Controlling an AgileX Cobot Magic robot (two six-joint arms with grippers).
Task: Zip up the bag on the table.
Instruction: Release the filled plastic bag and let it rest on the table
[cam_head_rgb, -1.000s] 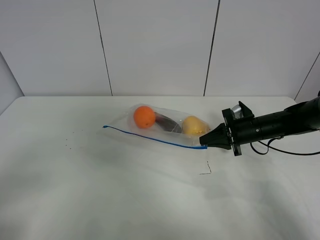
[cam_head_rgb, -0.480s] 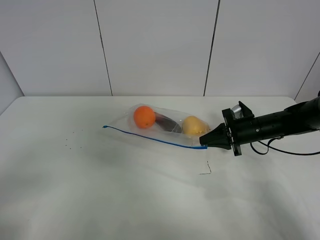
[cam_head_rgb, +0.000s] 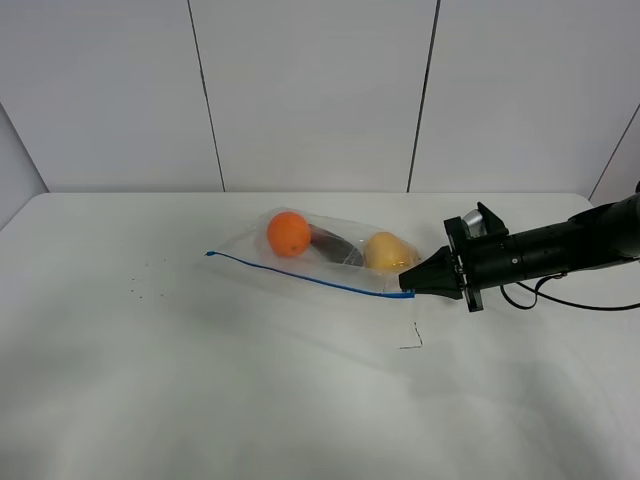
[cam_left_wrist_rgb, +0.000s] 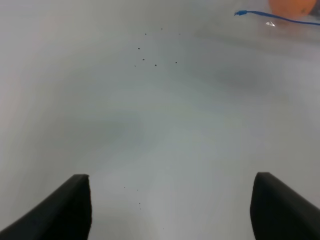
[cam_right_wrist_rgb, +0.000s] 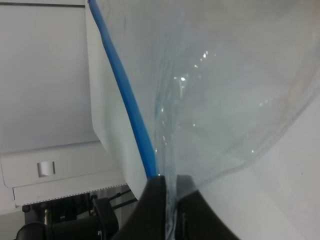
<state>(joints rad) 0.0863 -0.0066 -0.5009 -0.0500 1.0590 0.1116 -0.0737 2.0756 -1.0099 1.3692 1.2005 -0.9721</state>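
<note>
Exterior high puts the bag just above the middle of the frame, flat on the table. Its blue strip slants from centre-left down toward centre-right along the near edge. The right fingers are pinched shut on the strip's right-hand end, and the right wrist view shows clear plastic clamped between them beside the blue line. That hold probably anchors the corner, so the strip stays taut while it is pressed closed. The orange and pear weigh the bag down. The left fingers are spread wide over bare table and hold nothing. The strip's free end lies well ahead of them, likely where they will go next.
</note>
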